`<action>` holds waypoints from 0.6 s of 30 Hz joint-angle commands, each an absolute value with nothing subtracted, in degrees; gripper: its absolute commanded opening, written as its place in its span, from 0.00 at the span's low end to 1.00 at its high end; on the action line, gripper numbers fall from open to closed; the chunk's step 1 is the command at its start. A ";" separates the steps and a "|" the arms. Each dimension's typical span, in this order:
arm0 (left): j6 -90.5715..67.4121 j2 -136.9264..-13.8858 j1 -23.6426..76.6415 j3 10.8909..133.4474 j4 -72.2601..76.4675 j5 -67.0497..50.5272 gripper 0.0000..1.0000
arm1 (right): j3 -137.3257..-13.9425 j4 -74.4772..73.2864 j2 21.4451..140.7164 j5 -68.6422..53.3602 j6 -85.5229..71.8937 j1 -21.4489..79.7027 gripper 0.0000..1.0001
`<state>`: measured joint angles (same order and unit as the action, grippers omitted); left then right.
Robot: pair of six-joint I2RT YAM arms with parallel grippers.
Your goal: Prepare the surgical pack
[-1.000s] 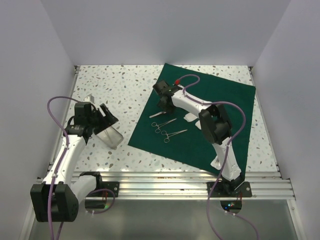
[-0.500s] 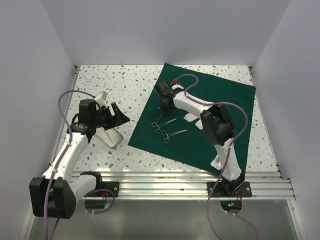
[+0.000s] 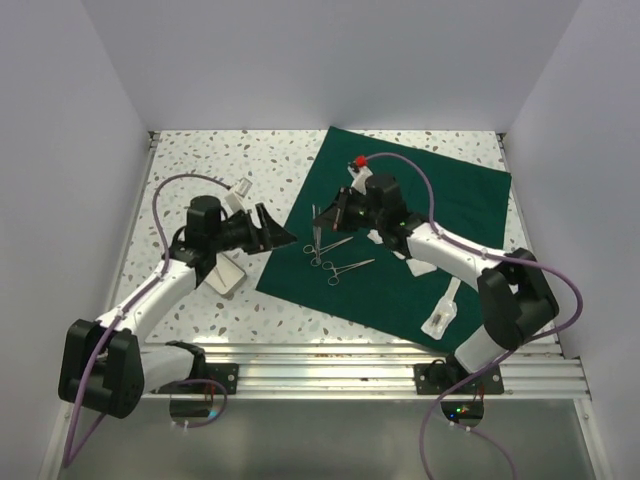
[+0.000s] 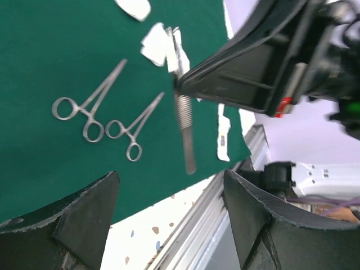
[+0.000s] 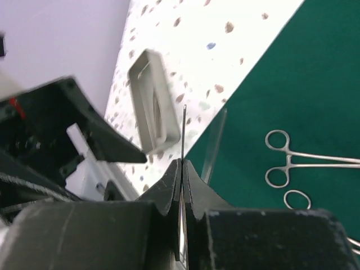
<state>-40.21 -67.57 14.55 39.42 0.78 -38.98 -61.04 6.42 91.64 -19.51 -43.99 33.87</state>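
The dark green drape (image 3: 420,215) lies flat on the table. Two ring-handled steel forceps (image 3: 338,257) lie on it and also show in the left wrist view (image 4: 84,109). White gauze pads (image 3: 382,236) lie to the right of them. My right gripper (image 3: 318,224) is shut on steel tweezers (image 4: 183,115) and holds them above the drape's left part; the thin tip (image 5: 184,132) sticks out past the jaws (image 5: 181,163). My left gripper (image 3: 280,236) is open and empty at the drape's left edge, facing the right gripper (image 4: 169,177). The small steel tray (image 3: 226,275) sits on the table, left of the drape (image 5: 151,101).
A white packet (image 3: 443,310) lies on the drape's near right part. White walls close in the table on the left, back and right. An aluminium rail (image 3: 330,355) runs along the near edge.
My left gripper has swung right, from over the steel tray to the drape's left edge. My right gripper has shut on the tweezers, lifted them off the drape and turned toward the left gripper.
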 commanded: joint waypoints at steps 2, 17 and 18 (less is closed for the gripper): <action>-46.84 -67.24 17.92 36.39 13.52 -43.51 0.79 | -51.08 30.39 88.60 -36.99 -46.04 32.78 0.00; -54.75 -69.52 27.51 31.03 25.21 -39.90 0.74 | -44.74 51.41 87.19 -42.80 -59.76 32.78 0.00; -55.19 -69.61 27.60 30.68 26.96 -40.16 0.69 | -44.74 51.85 87.27 -42.98 -60.55 32.70 0.00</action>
